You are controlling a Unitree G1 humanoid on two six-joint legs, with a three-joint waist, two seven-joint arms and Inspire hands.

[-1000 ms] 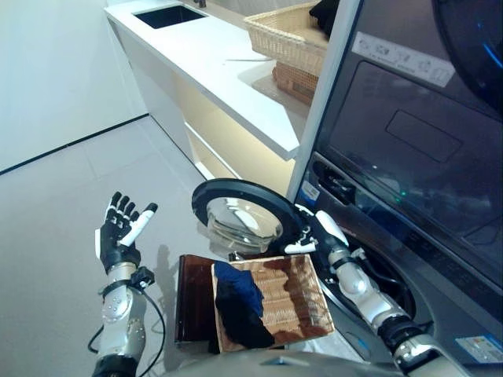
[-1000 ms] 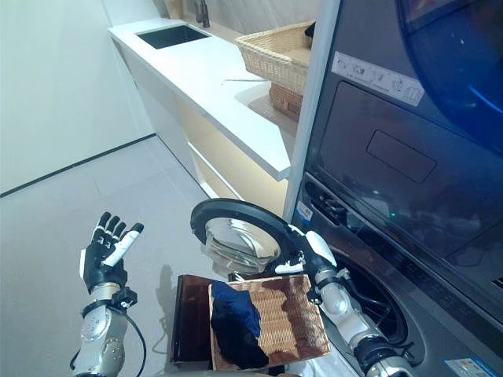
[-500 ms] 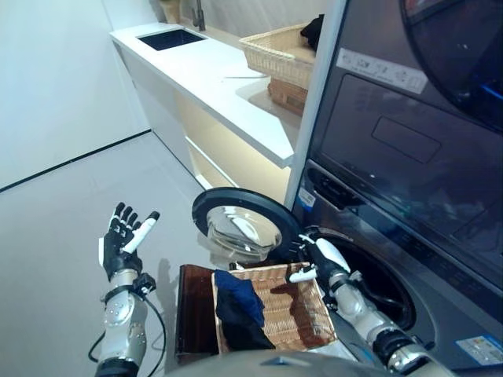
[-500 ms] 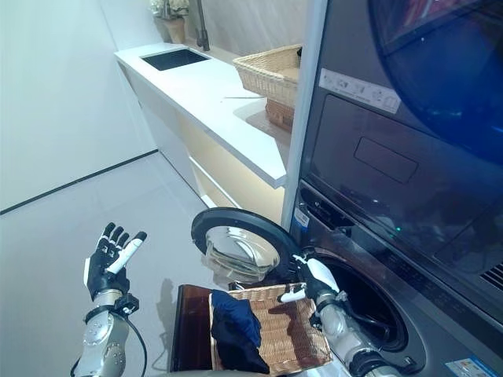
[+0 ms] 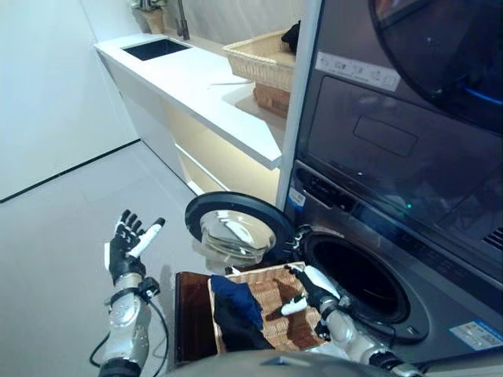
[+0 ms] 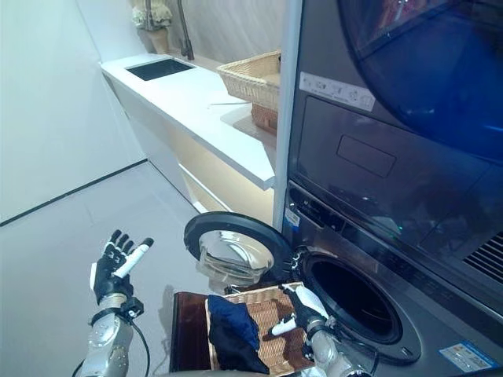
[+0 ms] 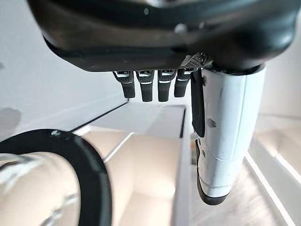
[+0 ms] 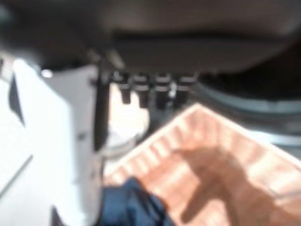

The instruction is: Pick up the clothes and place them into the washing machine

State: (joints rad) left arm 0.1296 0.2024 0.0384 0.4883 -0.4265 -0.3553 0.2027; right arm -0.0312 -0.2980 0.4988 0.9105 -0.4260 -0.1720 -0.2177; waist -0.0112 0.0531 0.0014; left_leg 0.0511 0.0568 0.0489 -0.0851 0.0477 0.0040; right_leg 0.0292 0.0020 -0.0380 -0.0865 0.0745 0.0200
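A dark blue garment (image 5: 233,309) lies bunched in the left half of a wicker basket (image 5: 279,292) that rests on a dark wooden stand (image 5: 190,314) before the washing machine. The washer's round door (image 5: 234,228) hangs open to the left of the dark drum opening (image 5: 356,279). My right hand (image 5: 308,289) hovers open over the basket's right half, empty, a little right of the garment (image 8: 127,207). My left hand (image 5: 126,249) is raised open and empty over the floor, left of the door.
A white counter (image 5: 196,78) with a black sink (image 5: 154,49) runs along the back left. Two stacked wicker baskets (image 5: 263,67) stand on it against the appliance column. A dryer (image 5: 409,118) sits above the washer. Grey floor (image 5: 55,228) spreads to the left.
The camera has pulled back and the view shifted. My right hand has moved from the door's rim down over the basket. The left hand stays raised and open.
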